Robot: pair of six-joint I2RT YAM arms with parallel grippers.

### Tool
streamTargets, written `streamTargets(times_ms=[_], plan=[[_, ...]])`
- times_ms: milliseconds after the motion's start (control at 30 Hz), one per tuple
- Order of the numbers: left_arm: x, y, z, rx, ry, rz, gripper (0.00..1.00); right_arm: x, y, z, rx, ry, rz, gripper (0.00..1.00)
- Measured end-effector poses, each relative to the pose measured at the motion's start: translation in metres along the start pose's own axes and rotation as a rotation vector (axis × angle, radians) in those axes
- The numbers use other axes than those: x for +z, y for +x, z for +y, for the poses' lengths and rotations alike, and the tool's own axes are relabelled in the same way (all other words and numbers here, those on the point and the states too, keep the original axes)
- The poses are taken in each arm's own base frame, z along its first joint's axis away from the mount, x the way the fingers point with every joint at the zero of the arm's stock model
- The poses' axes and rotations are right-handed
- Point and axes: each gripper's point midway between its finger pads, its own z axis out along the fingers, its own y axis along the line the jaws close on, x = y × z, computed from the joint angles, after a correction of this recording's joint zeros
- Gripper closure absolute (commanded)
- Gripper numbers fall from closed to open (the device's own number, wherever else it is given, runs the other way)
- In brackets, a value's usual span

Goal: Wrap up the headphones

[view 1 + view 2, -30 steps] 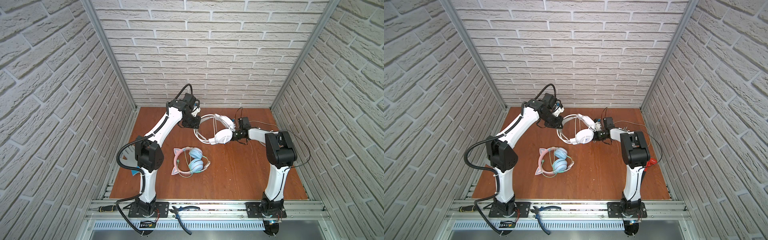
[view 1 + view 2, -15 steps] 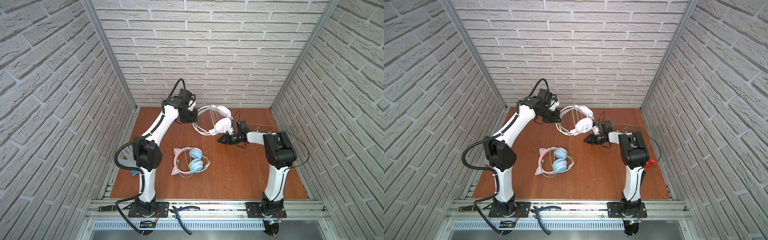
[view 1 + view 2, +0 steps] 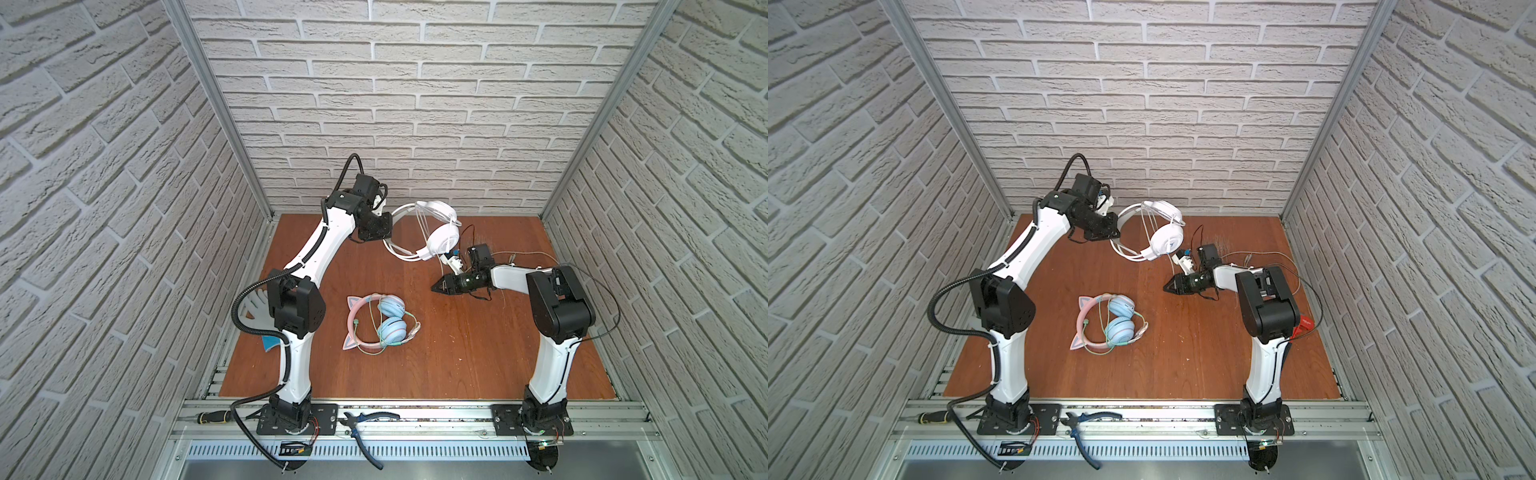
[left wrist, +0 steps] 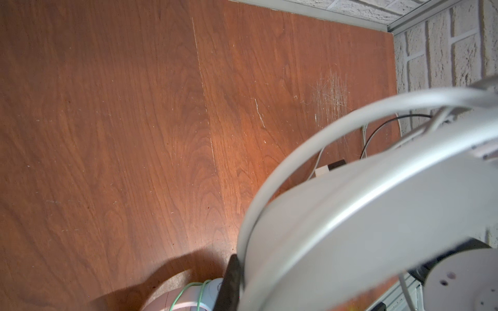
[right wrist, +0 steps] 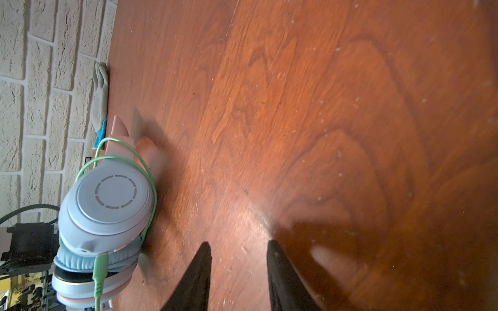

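Fingers first: left gripper (image 3: pixel 387 237) clamped on band of white headphones (image 3: pixel 443 239), aloft at 12 o'clock over table (image 3: pixel 457 357); right gripper (image 3: pixel 435 288) parted, empty, low at 6 o'clock from that pair. Likely mid-wrap: cable (image 3: pixel 421 226) draped across band. Next: catch loose cable, wind round band. At 7 o'clock, pink headphones (image 3: pixel 384 324), cord looped round cups.

Both top views look steeply down from above the near edge over the whole table (image 3: pixel 457 353). The left wrist camera, tight against the white headphones (image 4: pixel 377 215), faces right. The right wrist camera skims low leftward, sharing the pink headphones (image 5: pixel 107 204) with them.
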Motion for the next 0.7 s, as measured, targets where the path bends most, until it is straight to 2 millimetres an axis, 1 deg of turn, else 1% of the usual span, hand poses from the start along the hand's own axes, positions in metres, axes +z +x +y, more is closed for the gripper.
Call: streamTargets(times_ms=[67, 167, 267, 400, 533, 700], plan=[[0.004, -0.002, 0.004, -0.016, -0.009, 0.0, 1.0, -0.001, 0.002, 0.001, -0.005, 0.001, 0.003, 0.67], [0.012, -0.007, 0.01, -0.034, -0.022, -0.006, 1.0, -0.004, 0.005, 0.003, -0.006, 0.005, 0.007, 0.77], [0.016, -0.008, 0.016, -0.055, -0.045, -0.011, 1.0, -0.007, 0.007, 0.004, -0.008, 0.012, 0.01, 0.81], [0.015, -0.012, 0.025, -0.068, -0.077, -0.028, 1.0, -0.013, 0.009, 0.009, -0.02, 0.024, 0.008, 0.85], [0.012, -0.017, 0.038, -0.09, -0.126, -0.048, 1.0, -0.019, 0.011, 0.022, -0.053, 0.048, 0.004, 0.86], [0.011, -0.02, 0.049, -0.119, -0.176, -0.071, 1.0, -0.026, 0.016, 0.049, -0.125, 0.09, 0.012, 0.88]])
